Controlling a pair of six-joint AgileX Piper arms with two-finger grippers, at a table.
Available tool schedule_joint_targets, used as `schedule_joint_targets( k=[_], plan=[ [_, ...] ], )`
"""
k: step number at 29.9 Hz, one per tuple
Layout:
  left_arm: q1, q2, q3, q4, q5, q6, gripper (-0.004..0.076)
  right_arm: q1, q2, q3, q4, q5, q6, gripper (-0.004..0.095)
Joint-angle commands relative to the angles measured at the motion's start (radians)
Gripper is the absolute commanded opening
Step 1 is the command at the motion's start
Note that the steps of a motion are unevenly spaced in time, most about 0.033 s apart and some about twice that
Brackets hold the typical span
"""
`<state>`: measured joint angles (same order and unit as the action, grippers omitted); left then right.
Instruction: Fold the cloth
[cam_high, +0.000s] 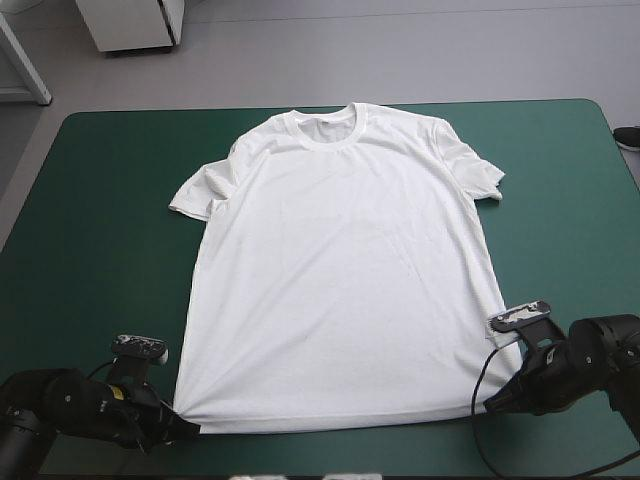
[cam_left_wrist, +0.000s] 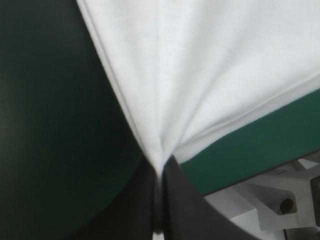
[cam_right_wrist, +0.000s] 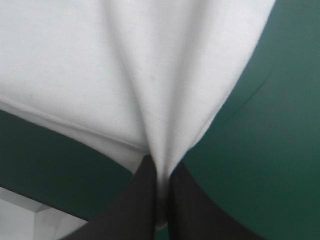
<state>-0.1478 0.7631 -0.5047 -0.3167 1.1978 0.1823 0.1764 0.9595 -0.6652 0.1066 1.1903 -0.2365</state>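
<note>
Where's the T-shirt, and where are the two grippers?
T-shirt (cam_high: 340, 270), high view, middle of its chest.
Left gripper (cam_left_wrist: 159, 169), left wrist view, between its fingertips at the hem corner.
Right gripper (cam_right_wrist: 161, 167), right wrist view, between its fingertips.

The T-shirt is white and short-sleeved, spread flat on the teal-green counter, about midway between its left and right edges. The round collar points to the far edge and the hem runs along the near edge. The left sleeve lies out flat. The right sleeve is rumpled, with its end folded over on itself. The body is mostly smooth, with faint creases. At both near corners the hem is gathered to a point, and folds fan out from each. The near left corner is pinched in the left tool, the near right corner in the right tool.
</note>
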Motion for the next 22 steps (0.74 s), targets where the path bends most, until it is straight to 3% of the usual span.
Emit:
schedule_joint_targets(
  k=[1,5,9,16,19,22],
  plan=[
    [-0.006,-0.003,-0.024,-0.028,0.005,-0.005,-0.0009,0.002,-0.012,-0.025,0.003,-0.012,0.003,-0.0017],
    [-0.006,-0.003,-0.024,-0.031,0.001,-0.001,-0.0008,0.002,-0.012,-0.025,0.001,-0.003,0.011,0.0009],
    [-0.006,-0.003,-0.024,-0.053,-0.001,0.034,0.0047,0.002,-0.012,-0.025,0.009,0.016,0.003,0.0187],
    [-0.006,-0.003,-0.028,-0.166,0.051,0.040,0.0311,0.002,-0.029,-0.028,0.005,0.046,0.034,0.0483],
    [-0.006,-0.003,-0.078,-0.162,0.080,0.013,0.0347,0.002,-0.055,-0.045,0.003,0.059,0.062,0.0506],
    [-0.006,0.004,-0.171,-0.132,-0.015,0.004,0.0347,0.000,-0.059,-0.098,-0.032,0.000,0.086,0.0506]
  ],
)
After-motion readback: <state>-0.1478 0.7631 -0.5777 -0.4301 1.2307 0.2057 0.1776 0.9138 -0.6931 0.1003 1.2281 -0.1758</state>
